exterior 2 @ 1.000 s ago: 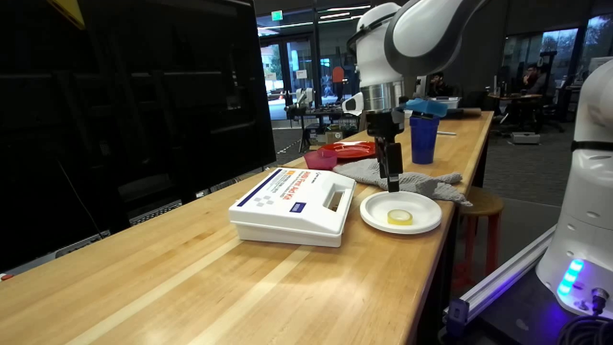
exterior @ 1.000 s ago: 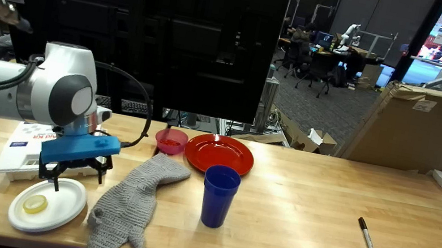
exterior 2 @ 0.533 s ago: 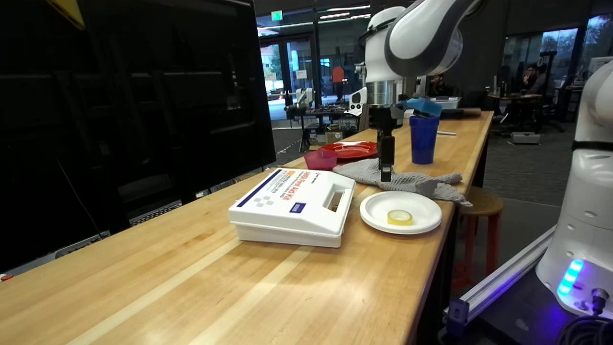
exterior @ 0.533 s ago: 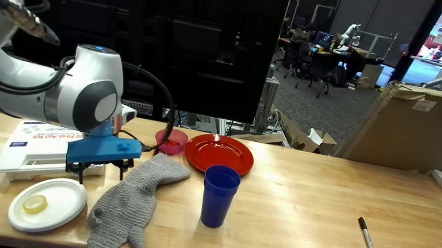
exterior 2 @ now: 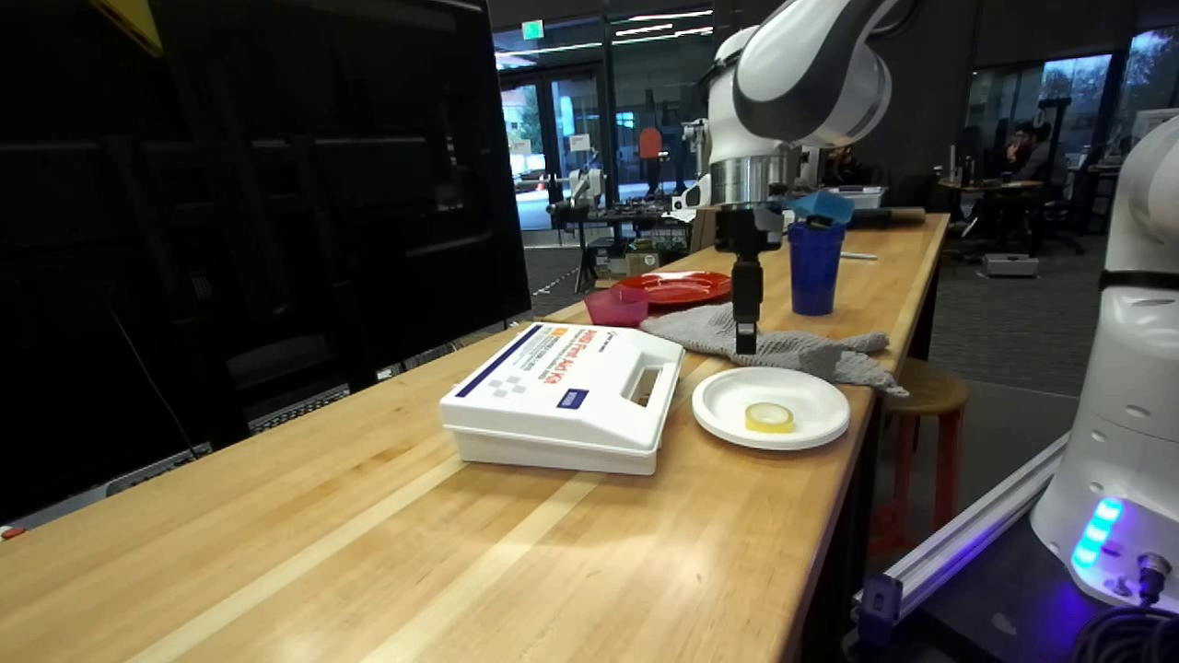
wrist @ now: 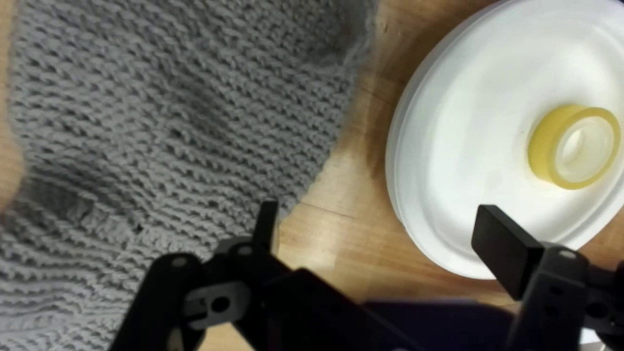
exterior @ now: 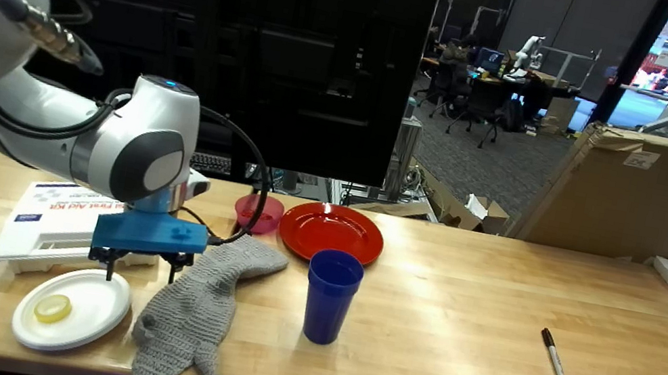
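My gripper (exterior: 139, 280) is open and empty, pointing down above the table. In an exterior view it shows edge-on (exterior 2: 745, 345). In the wrist view, its fingers (wrist: 380, 229) stand wide apart, one over the edge of the grey knitted cloth (wrist: 161, 126) and one over the rim of the white plate (wrist: 468, 185). A yellow tape roll (wrist: 574, 146) lies on the plate, apart from the fingers. The plate and tape also show in both exterior views (exterior: 53, 308) (exterior 2: 769, 418). The cloth (exterior: 196, 307) lies crumpled beside the plate.
A white first aid kit (exterior 2: 566, 396) lies behind the gripper, partly hidden by it in an exterior view. A pink bowl (exterior: 259, 214), a red plate (exterior: 331, 232) and an upright blue cup (exterior: 330, 297) stand beyond the cloth. A marker (exterior: 554, 357) lies farther off.
The arm has moved away from the tape roll toward the cloth, rising a little and then lowering slightly in the last half second. The gripper stays open. The objects on the table have not moved.
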